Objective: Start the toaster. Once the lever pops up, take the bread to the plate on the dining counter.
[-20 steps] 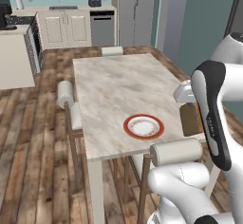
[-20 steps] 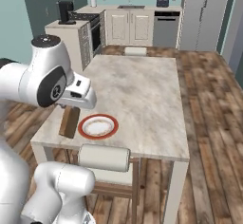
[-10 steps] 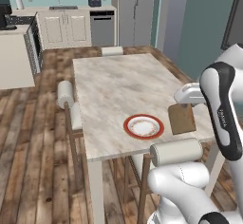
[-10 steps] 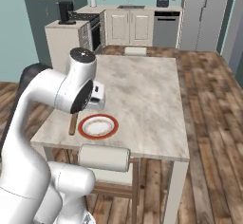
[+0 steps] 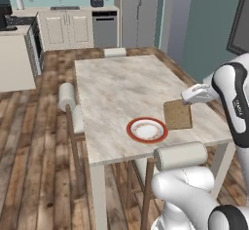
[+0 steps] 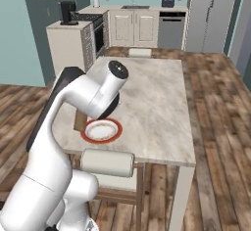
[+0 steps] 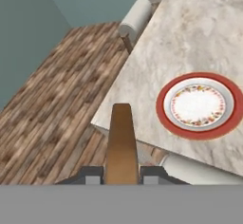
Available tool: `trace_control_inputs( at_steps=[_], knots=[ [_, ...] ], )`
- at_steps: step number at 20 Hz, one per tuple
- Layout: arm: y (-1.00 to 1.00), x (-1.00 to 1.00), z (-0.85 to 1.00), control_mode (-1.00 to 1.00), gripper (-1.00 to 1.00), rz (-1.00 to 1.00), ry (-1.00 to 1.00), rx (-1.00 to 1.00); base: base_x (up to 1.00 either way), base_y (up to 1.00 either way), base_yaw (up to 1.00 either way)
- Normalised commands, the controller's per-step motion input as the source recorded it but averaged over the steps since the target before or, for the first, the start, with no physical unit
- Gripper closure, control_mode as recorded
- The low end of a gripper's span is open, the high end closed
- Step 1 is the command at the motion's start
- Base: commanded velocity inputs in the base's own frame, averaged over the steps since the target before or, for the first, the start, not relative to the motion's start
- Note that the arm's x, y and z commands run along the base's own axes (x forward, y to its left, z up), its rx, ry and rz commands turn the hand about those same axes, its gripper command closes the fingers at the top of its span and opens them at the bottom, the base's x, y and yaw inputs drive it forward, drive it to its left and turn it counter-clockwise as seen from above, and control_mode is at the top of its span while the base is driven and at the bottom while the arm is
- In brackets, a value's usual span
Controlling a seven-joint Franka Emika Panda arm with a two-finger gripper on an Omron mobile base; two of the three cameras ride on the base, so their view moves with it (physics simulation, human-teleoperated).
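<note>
The arm has swung the bread point(image 5: 177, 114) in beside the plate point(image 5: 147, 129) over the dining counter point(image 5: 121, 87). The hand view shows the gripper point(image 7: 121, 174) clamped on its edge; the right base view seemingly shows only a sliver.

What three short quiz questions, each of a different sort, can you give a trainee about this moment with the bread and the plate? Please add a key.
1. True or false: the bread already lies flat on the plate.
2. Multiple choice: the pincer is (A) open above the plate, (B) shut on the bread, (C) shut on nothing.
3. Fill in: the plate rests on the dining ______.

Key:
1. False. In the left base view the slice is beside the plate, near the counter's edge, held in the pincer.
2. B. In the hand view the slice stands between the two finger tips.
3. counter.
</note>
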Motion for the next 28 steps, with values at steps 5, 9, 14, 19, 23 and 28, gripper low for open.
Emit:
trace_control_inputs(
  at_steps=[5,9,14,19,23,28],
  knots=[
    [0.0,0.19,0.0,-1.0,1.0,0.11,-0.03,0.1,0.0,0.0,0.0],
    [0.0,0.14,-0.06,-1.0,1.0,0.11,-0.04,0.09,0.0,0.0,0.0],
    [0.0,0.18,-0.18,-1.0,1.0,0.11,-0.02,0.07,0.0,0.0,0.0],
    [0.0,0.15,-0.32,-1.0,1.0,0.03,0.0,0.03,0.0,0.0,0.0],
    [0.0,0.2,-0.31,-1.0,1.0,0.0,-0.04,0.0,0.0,0.0,0.0],
    [0.0,0.19,-0.27,-1.0,1.0,0.0,-0.06,0.0,0.0,0.0,0.0]
  ],
)
